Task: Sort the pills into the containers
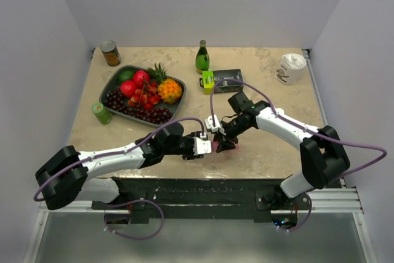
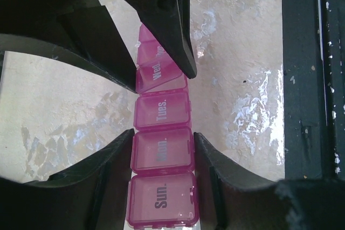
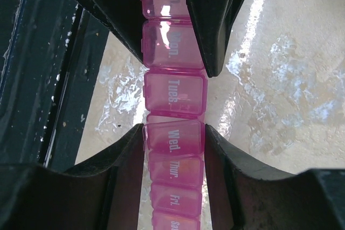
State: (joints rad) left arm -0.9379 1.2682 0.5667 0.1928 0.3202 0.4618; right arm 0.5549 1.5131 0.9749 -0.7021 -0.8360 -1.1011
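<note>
Pill organiser (image 1: 220, 147) gripped from both sides, low over the near middle of the table (image 1: 271, 158).
Left fingers (image 2: 108, 165) clamp its Mon. cell and right fingers (image 3: 121, 160) its Wed. cell. One grip should hold firm while the other pries a lid gently. No pills show, the strip's ends are cut off, and whether Wed.'s lid is ajar is unclear.

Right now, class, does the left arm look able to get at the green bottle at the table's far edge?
Probably not yet: the left hand is closed on the pill box, which the right hand also grips, and the bottle stands far back, past the right hand.
</note>
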